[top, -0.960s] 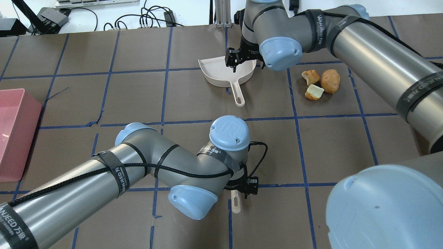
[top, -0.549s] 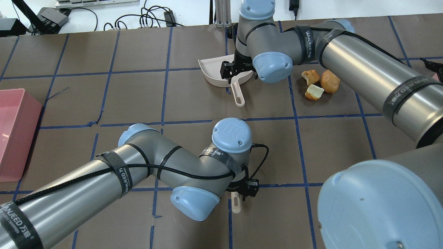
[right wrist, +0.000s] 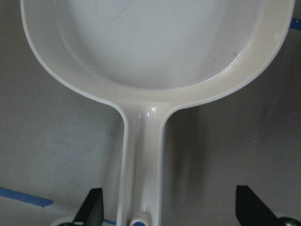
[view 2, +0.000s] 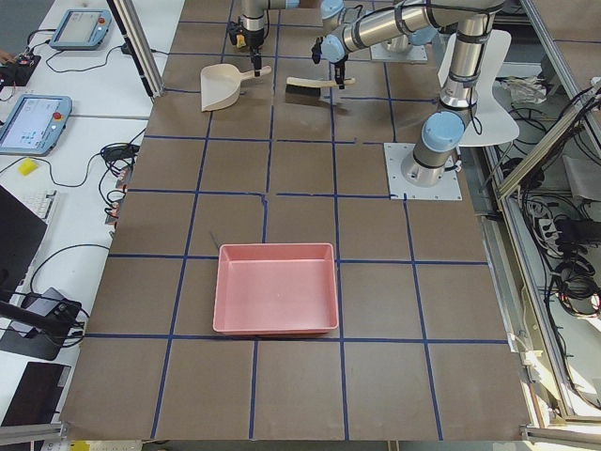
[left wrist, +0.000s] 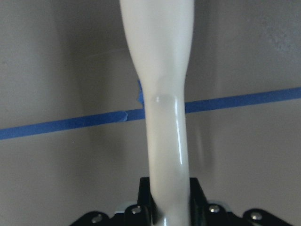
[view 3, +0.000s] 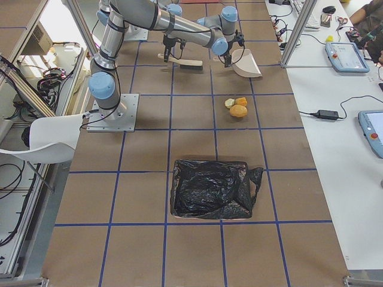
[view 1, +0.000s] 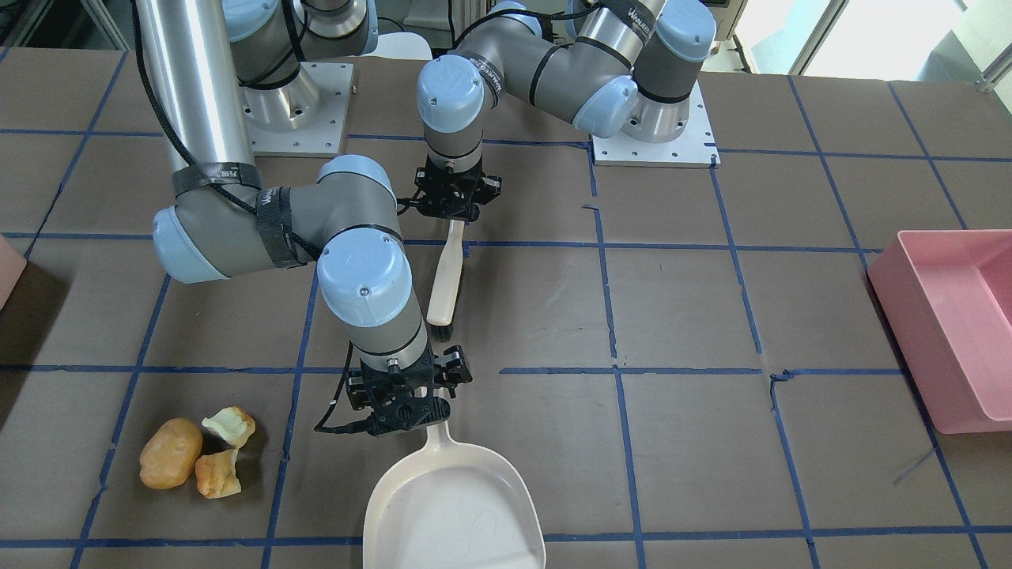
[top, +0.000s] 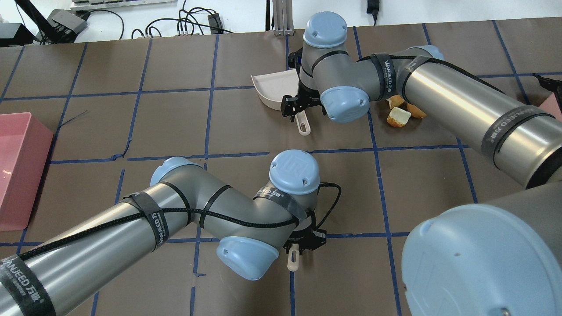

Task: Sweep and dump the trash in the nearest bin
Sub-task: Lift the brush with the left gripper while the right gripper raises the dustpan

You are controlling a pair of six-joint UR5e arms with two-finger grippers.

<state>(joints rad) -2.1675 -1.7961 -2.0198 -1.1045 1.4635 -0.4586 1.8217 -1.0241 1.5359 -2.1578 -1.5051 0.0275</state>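
Front-facing view: right pincer (view 1: 407, 411) sat over the dustpan (view 1: 455, 506) handle, jaws apart, gripping nothing. Trash (view 1: 190, 452) lay on the table (view 1: 711, 490) near that pincer's right. Nearest bin (view 1: 6, 273) showed only an edge farther right. Left pincer (view 1: 449, 204) was clamped on the brush (view 1: 444, 284) handle end.

Overhead: right arm hid part of the trash.

Side views: pincers too small to read.

Left wrist view: brush handle ran straight ahead from between the closed jaws.

Right wrist view: dustpan handle lay off-centre between the fingers (right wrist: 93, 209), touching neither.

Risks, judged: the thin glossy handle could pivot if gripped off-centre. The end-held brush could twist under sweeping load. Rounded lumps could roll past the pan. The rose tub (view 1: 941, 332) is the wrong bin.
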